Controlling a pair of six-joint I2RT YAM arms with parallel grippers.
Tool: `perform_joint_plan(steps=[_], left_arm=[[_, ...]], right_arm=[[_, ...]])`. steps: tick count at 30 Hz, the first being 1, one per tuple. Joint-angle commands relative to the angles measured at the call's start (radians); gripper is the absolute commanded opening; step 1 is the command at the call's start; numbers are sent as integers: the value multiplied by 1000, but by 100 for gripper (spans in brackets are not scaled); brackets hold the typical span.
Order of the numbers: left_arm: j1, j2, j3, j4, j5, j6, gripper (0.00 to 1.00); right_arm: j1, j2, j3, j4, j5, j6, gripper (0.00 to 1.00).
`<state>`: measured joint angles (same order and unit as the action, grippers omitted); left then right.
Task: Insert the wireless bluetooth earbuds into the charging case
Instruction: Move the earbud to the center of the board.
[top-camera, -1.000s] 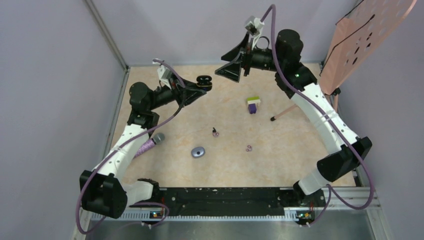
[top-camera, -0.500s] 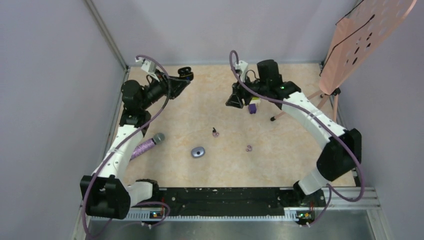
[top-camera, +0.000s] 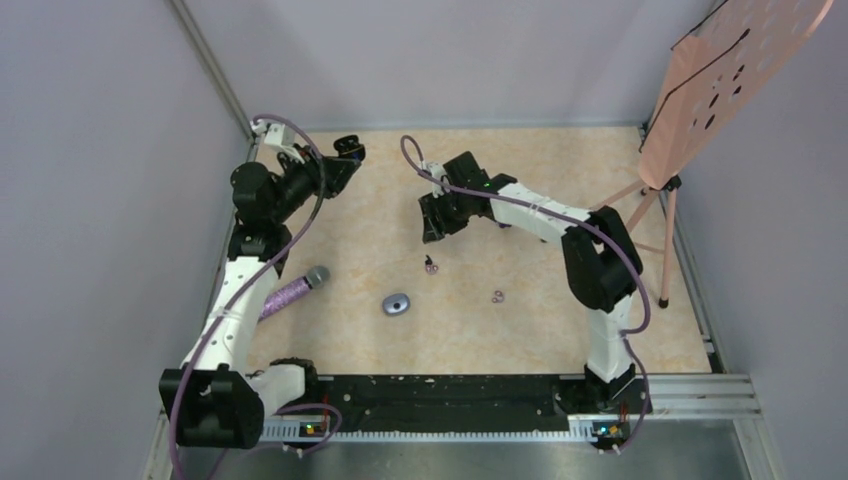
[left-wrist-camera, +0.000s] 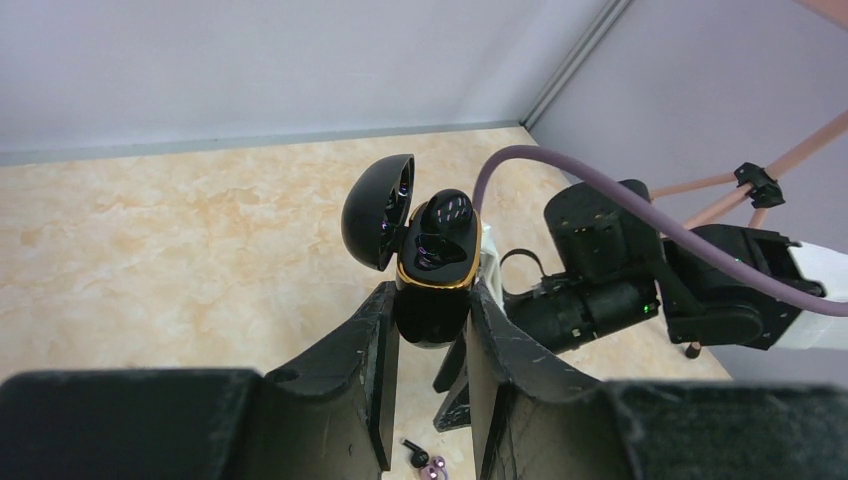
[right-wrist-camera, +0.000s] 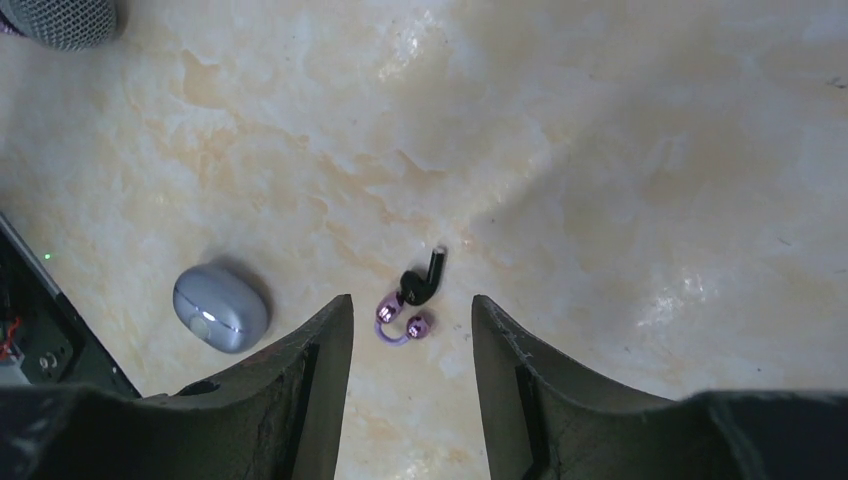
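gripping the open black charging case (left-wrist-camera: 437, 255), my left gripper (left-wrist-camera: 432, 300) sits well beyond the grey oval pod (top-camera: 397, 304); my right gripper (right-wrist-camera: 410, 305), jaws parted, hovers above the black stemmed earbud (right-wrist-camera: 415, 288) lying near that pod.

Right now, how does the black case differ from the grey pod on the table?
The black case is glossy and gold-rimmed; the grey pod is plain. The black case stands open in the left pincer; the grey pod lies shut on the table. Both are rounded.
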<state>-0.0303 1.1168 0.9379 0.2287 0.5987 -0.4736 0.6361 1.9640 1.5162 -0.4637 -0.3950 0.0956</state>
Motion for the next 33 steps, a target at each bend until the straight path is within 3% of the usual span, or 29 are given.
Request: perform_joint_plan(steps=[1, 8, 13, 33], left_arm=[[12, -45, 17, 12, -27, 10, 0], [20, -63, -2, 11, -37, 8, 0], [23, -70, -18, 26, -37, -2, 0], [24, -102, -65, 73, -35, -40, 0]], right_arm=[[30, 65, 99, 17, 83, 117, 47], [77, 129, 150, -21, 135, 85, 45], [103, 153, 157, -48, 180, 59, 38], [160, 177, 115, -91, 282, 14, 34]])
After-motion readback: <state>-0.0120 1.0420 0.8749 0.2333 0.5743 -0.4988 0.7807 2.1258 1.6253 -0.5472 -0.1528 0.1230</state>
